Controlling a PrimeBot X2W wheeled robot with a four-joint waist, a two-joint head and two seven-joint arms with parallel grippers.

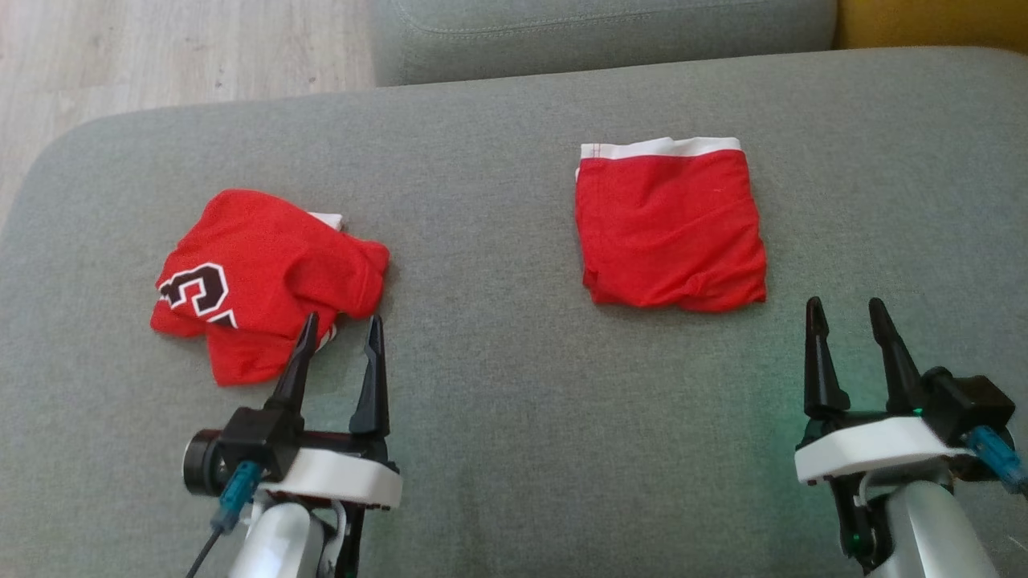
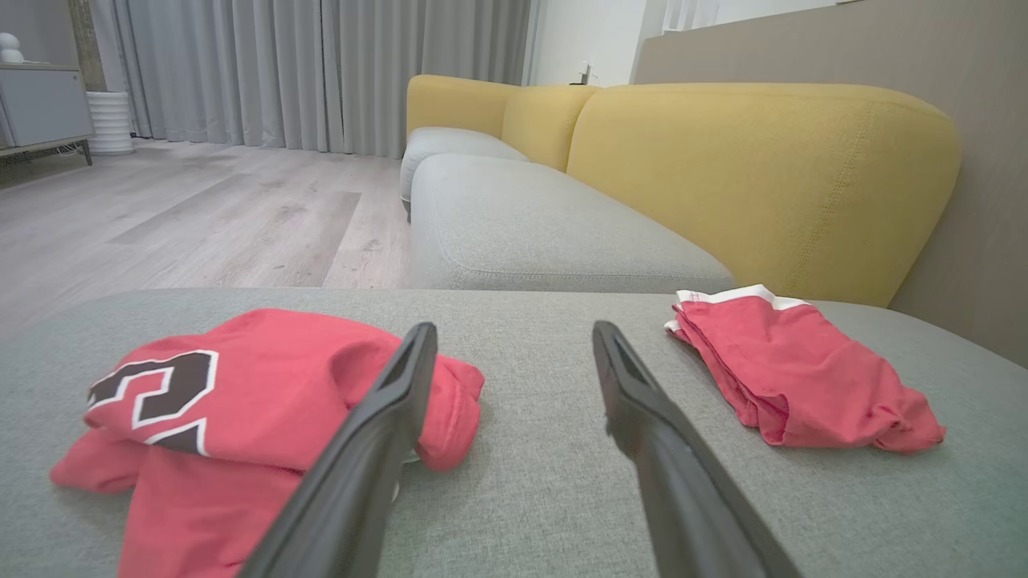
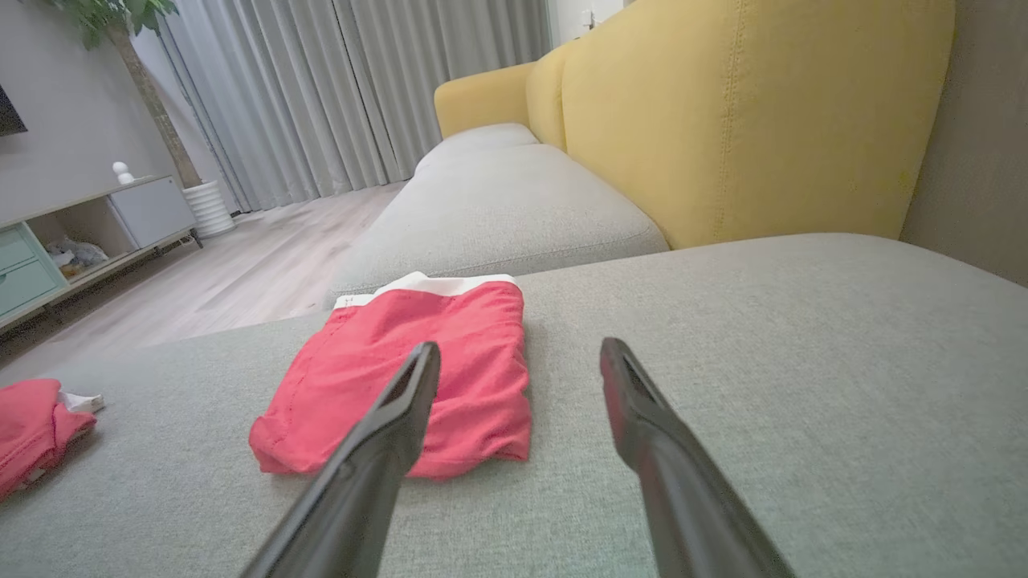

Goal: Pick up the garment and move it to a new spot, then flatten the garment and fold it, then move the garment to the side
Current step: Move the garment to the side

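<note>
A crumpled red jersey [image 1: 257, 277] with a black-and-white numeral lies at the left of the grey sofa cushion [image 1: 498, 385]; it also shows in the left wrist view [image 2: 241, 401]. Folded red shorts [image 1: 671, 229] with a white waistband lie flat at the centre right, also seen as shorts [image 3: 418, 377] in the right wrist view. My left gripper [image 1: 341, 327] is open just below the jersey's lower right edge, its left fingertip over the cloth, holding nothing. My right gripper [image 1: 845, 311] is open and empty, just right of and below the shorts.
A second grey seat cushion [image 1: 602, 32] adjoins the far edge, with a yellow backrest [image 2: 763, 177] to the right. Wooden floor [image 1: 177, 48] lies beyond the cushion's far left corner. Bare cushion stretches between the two garments and in front of them.
</note>
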